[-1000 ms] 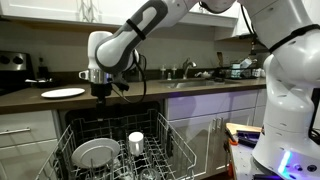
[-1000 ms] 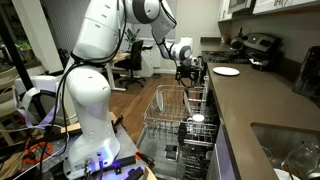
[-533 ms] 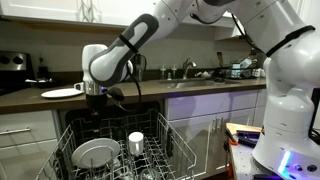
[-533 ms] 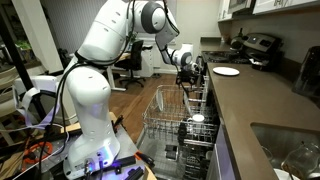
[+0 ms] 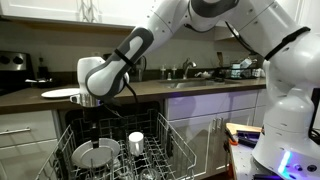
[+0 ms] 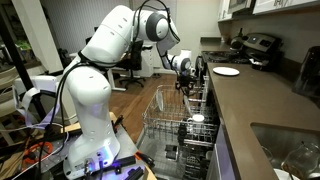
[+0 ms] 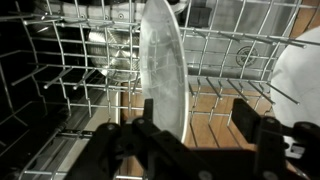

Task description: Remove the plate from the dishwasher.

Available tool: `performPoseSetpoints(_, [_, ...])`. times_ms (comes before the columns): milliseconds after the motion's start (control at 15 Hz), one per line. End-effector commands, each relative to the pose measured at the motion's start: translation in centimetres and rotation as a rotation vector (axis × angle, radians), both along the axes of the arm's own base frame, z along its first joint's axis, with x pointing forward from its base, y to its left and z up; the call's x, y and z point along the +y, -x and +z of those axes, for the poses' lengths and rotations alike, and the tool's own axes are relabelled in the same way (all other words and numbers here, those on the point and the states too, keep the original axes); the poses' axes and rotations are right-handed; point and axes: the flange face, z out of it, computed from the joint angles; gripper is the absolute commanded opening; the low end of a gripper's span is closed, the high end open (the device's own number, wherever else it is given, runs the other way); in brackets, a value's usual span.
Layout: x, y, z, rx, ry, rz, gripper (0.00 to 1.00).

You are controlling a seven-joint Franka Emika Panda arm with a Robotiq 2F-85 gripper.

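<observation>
The plate stands on edge among the tines in the left half of the dishwasher rack. The gripper hangs over it, jaws wide and not clamped, with the plate between the fingers. A white cup sits just to the right.

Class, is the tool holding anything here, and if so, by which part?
Nothing is held yet. The tool straddles the top rim of the upright plate, but its jaws are open and not clamped on it.

Two plates, one cup
</observation>
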Motion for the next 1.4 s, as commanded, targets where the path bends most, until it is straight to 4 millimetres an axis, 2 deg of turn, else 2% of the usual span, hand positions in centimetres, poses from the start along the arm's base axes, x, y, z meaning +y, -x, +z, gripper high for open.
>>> performPoseSetpoints(0, [0.1,-0.8,-0.6,-0.014,0.013,0.016,0.56])
performPoseSetpoints(67, [0.1,-0.9,-0.6,-0.014,0.011,0.016,0.51])
performPoseSetpoints(533, [-1.4,-1.1,0.1,-0.009,-0.048,0.027,0.03])
performPoseSetpoints(667, [-2.1,-1.1,0.2,-0.016,-0.079,0.032,0.00])
performPoseSetpoints(1333, [-3.5,-1.0,2.0,0.005,-0.141,0.068,0.01])
